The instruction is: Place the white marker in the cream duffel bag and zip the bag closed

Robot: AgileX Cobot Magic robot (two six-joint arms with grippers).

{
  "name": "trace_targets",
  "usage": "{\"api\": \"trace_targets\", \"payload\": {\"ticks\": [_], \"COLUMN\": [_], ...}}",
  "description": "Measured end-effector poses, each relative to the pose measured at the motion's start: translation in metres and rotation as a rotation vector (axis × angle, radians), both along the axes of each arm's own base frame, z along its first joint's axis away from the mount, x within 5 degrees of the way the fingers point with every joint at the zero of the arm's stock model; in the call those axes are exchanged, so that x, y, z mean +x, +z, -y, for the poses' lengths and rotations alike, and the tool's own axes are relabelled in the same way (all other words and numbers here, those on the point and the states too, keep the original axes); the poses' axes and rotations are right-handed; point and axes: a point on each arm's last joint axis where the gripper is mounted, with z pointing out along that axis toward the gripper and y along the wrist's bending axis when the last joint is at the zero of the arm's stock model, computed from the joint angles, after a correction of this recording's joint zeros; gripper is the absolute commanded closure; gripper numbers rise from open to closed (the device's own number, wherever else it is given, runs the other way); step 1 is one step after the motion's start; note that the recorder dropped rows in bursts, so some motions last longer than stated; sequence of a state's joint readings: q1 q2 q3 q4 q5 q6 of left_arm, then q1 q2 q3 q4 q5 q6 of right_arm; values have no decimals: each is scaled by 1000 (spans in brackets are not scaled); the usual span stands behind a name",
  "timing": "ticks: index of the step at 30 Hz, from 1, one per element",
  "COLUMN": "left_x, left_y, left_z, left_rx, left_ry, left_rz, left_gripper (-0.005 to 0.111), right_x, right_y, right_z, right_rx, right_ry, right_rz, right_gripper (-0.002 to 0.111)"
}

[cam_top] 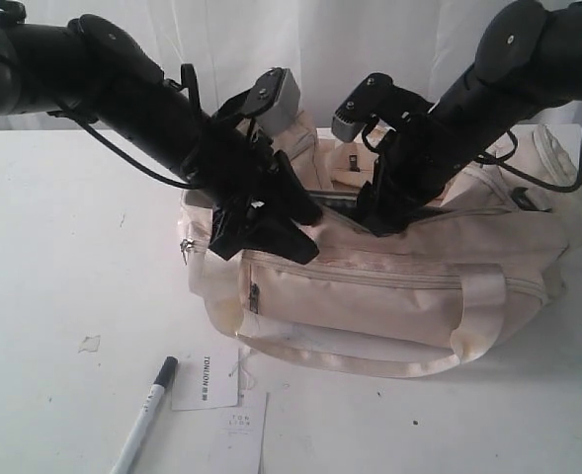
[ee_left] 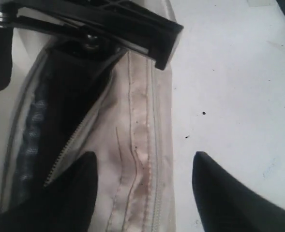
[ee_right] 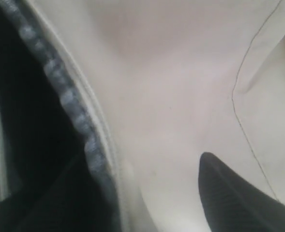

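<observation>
**At the bag's mouth, marker not yet inside**

Over the cream duffel bag [cam_top: 399,296], both sets of jaws stand released, gripping nothing. The left jaws straddle the cream lip beside the parted zipper [ee_left: 67,146]; the right jaws hang over fabric along the same opening. Widening the mouth looks like the job: each should probably pinch fabric, not teeth, and pull evenly. The white marker [cam_top: 144,415] lies on the tabletop [cam_top: 53,247] before the bag, beside a paper tag [cam_top: 207,380] reading "TONLION".
</observation>
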State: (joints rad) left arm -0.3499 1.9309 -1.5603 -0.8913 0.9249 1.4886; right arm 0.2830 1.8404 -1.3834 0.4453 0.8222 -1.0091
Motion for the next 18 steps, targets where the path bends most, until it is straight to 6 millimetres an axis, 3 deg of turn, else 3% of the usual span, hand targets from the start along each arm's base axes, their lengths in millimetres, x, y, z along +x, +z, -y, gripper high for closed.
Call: {"api": "trace_targets", "payload": {"ticks": [6, 14, 16, 18], "left_x": [12, 13, 14, 14], "left_y": [-1, -16, -20, -21], "left_z": [0, 1, 2, 2], "left_rx": [7, 18, 21, 21], "left_ry": [54, 21, 14, 23], "left_rz": [133, 89, 76, 61], "left_gripper": [45, 47, 55, 73], "right_x": [0, 0, 0, 0], "right_y": [0, 0, 0, 0], "right_z": [0, 0, 0, 0], "right_rx": [0, 4, 6, 8], "right_ry": [0, -12, -16, -25], "right_rz": [0, -8, -10, -8], "right_gripper": [46, 48, 54, 67]}}
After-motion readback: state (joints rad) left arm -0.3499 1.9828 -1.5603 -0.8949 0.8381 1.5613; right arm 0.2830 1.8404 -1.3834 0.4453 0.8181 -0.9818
